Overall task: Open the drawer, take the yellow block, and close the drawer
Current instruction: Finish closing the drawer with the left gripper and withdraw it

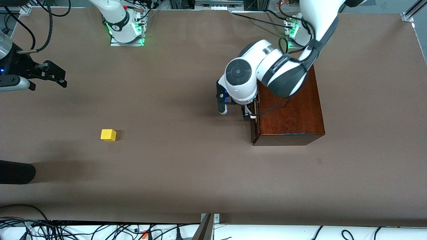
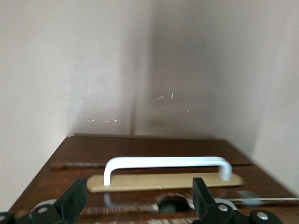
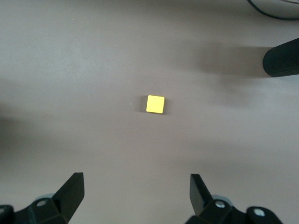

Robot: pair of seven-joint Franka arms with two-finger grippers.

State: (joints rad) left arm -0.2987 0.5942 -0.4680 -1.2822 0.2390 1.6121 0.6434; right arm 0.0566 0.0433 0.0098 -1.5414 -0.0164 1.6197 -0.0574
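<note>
Drawer (image 1: pixel 255 124) closing is your step in hand: it sits flush in the wooden box (image 1: pixel 290 111), its white handle (image 2: pixel 167 163) just ahead of your left gripper (image 2: pixel 140 198), jaws wide and empty. The yellow block (image 1: pixel 108 135) lies on the table (image 1: pixel 186 173) toward the right arm's end (already out). Your right gripper (image 3: pixel 135 196) hovers above it, spread open, holding nothing. Next, check the front is seated, then back off.

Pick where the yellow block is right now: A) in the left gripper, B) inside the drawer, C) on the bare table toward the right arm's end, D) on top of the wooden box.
C: the yellow block sits alone on the table, well apart from the wooden box; the open right gripper is above it, holding nothing.
</note>
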